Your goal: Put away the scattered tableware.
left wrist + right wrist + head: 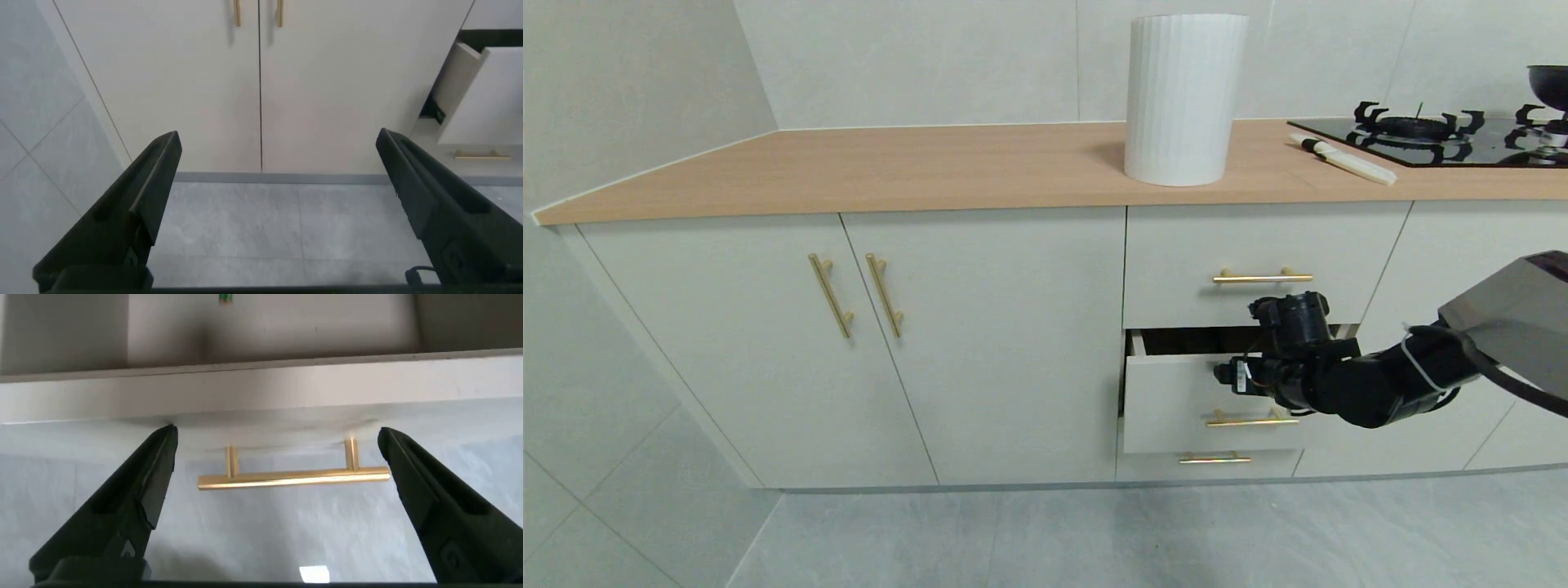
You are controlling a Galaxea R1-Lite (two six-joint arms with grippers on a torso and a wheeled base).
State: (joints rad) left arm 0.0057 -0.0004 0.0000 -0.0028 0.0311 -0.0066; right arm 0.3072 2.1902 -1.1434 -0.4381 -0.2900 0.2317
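1. Right gripper [276, 434]: I see fingers spread wide by the open drawer's [1176, 392] handle [294, 478].
2. Left gripper [278, 137] gapes too.
3. White utensil [1343, 161] lies toward the countertop's [931, 167] right edge, beside the hob [1429, 139].

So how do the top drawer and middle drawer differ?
The top drawer is shut flush; the middle drawer is pulled out, dark gap above its front. The open right gripper is by the middle drawer, not the top drawer. Both are pale with a gold bar handle.
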